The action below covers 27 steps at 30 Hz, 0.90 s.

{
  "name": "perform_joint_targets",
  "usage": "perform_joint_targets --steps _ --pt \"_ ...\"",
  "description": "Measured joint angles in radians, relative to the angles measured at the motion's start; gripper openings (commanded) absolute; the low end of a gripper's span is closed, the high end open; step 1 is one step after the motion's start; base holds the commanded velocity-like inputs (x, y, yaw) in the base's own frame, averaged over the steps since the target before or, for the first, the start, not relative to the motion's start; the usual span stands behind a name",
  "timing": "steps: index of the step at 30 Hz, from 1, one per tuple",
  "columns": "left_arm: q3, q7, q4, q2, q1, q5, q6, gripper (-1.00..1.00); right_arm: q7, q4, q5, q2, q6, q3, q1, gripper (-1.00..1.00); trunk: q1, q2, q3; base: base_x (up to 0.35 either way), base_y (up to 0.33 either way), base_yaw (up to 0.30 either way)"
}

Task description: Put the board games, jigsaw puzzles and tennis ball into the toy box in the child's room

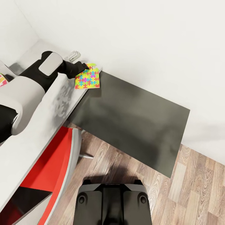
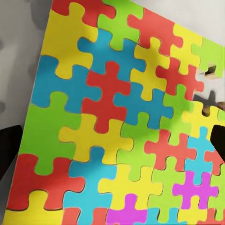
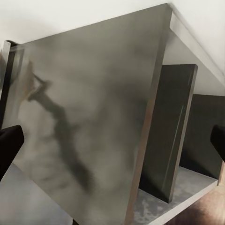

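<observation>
White walls met in a corner behind a pale worktop (image 1: 47, 125), with wood-plank flooring (image 1: 193, 187) and a red chair (image 1: 53, 162) below. A dark grey panel (image 1: 134, 122) stood against the wall just beside the worktop's end.

The jigsaw puzzle (image 1: 87, 78) lay at the far end of the worktop, near the wall corner, with one edge reaching the worktop's edge or slightly past it. The left arm (image 1: 40, 75) extended along the worktop, and the left claw (image 1: 83, 67) sat at the puzzle's upper edge. In the left wrist view the puzzle (image 2: 122, 122) spread across the frame, with the dark fingertips (image 2: 8, 150) showing at both sides; the jaws stood spread, pinching nothing. Contact between claw and puzzle could not be confirmed.

The right claw (image 3: 112, 140) showed dark fingertips well apart at both frame edges, spread and empty, facing the grey panel (image 3: 89, 117) and what appeared to be shelf dividers (image 3: 171, 131).

Handling judgement: the puzzle appeared thin, flat, light and fairly stiff, with a smooth printed face likely to slip. A flat-lying sheet offers little to close on from above; the overhanging edge probably gave the best hold, pinched across its thickness. Interlocked pieces might separate if bent.

No brand, label or legible writing was visible; the puzzle carried only a coloured pattern.
</observation>
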Motion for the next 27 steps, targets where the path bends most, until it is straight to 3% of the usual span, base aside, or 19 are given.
perform_joint_targets --steps 4,6,7,10,11,13,17,27 --pt "0.009 0.000 -0.025 0.007 0.013 0.000 0.005 1.00 0.000 0.000 0.000 0.000 0.000 0.000 0.000 1.00 0.000 0.000 0.000 0.000 0.000 0.000" --pt "0.034 0.000 -0.056 0.017 0.031 0.007 0.010 1.00 0.000 0.000 0.000 -0.001 0.000 0.000 0.000 1.00 0.000 0.000 0.000 0.000 0.000 0.000" --pt "0.051 -0.002 -0.054 0.024 0.032 0.029 0.012 1.00 0.000 0.000 0.000 -0.001 0.000 0.000 0.000 1.00 0.000 0.000 0.000 0.000 0.000 0.000" --pt "0.086 -0.002 -0.057 0.040 0.036 0.031 0.022 1.00 0.001 0.000 0.000 -0.001 0.000 0.002 0.000 1.00 0.000 0.000 0.000 0.000 0.000 0.000" --pt "0.100 0.003 -0.075 0.047 0.043 0.009 0.033 1.00 0.001 0.000 0.000 0.000 0.000 0.003 0.000 1.00 0.000 0.001 0.000 0.000 0.000 0.000" --pt "0.116 0.003 -0.099 0.053 0.050 0.009 0.039 1.00 0.001 0.000 0.000 0.000 0.000 0.004 0.000 1.00 0.000 0.001 0.000 0.000 0.000 0.000" --pt "0.163 0.023 -0.212 0.066 0.074 0.010 0.064 1.00 0.001 0.000 0.000 0.003 0.000 0.018 0.001 1.00 0.000 0.001 0.000 0.000 0.000 0.000" --pt "0.221 0.098 -0.366 0.061 0.090 0.012 0.110 1.00 0.000 0.000 0.000 0.007 0.000 0.053 0.001 1.00 0.000 0.001 0.000 0.000 0.000 0.000"
